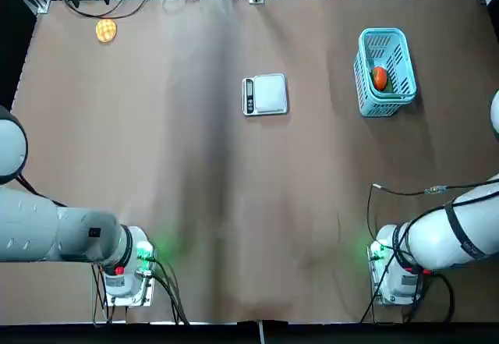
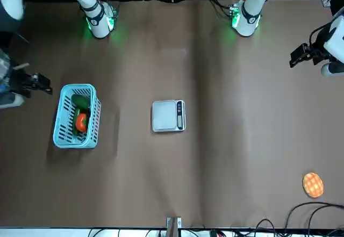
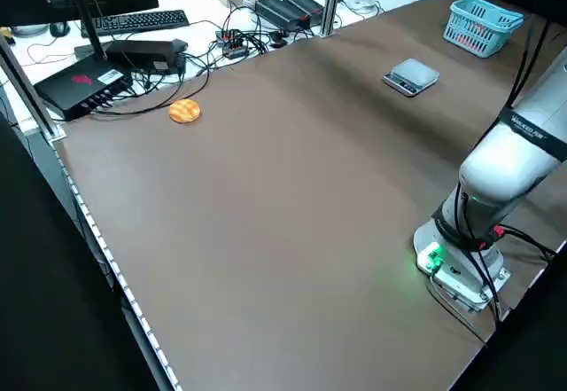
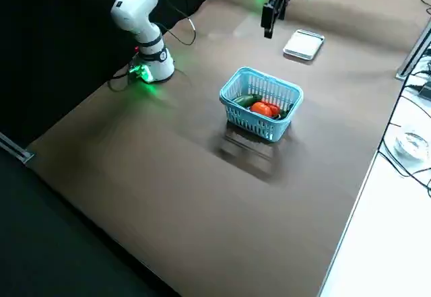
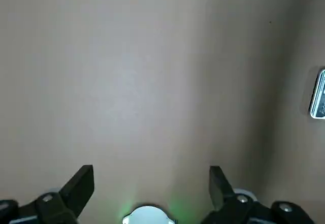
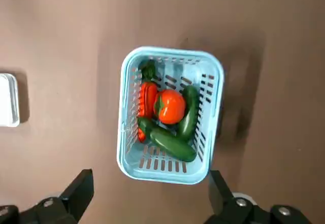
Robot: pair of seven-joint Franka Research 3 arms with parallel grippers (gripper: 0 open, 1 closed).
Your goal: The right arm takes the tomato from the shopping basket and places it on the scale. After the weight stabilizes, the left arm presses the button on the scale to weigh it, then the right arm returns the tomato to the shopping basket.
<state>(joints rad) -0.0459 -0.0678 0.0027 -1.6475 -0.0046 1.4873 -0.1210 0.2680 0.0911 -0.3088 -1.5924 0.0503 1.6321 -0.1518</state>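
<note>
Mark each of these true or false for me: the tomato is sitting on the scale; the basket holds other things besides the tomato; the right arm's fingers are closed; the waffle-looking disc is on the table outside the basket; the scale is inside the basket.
1. The tomato is sitting on the scale. False: the tomato is in the blue basket, and the scale has nothing on it.
2. The basket holds other things besides the tomato. True: green vegetables and a long red one lie there too.
3. The right arm's fingers are closed. False: they are wide apart.
4. The waffle-looking disc is on the table outside the basket. True.
5. The scale is inside the basket. False: it lies on the table, apart from the basket.
</note>
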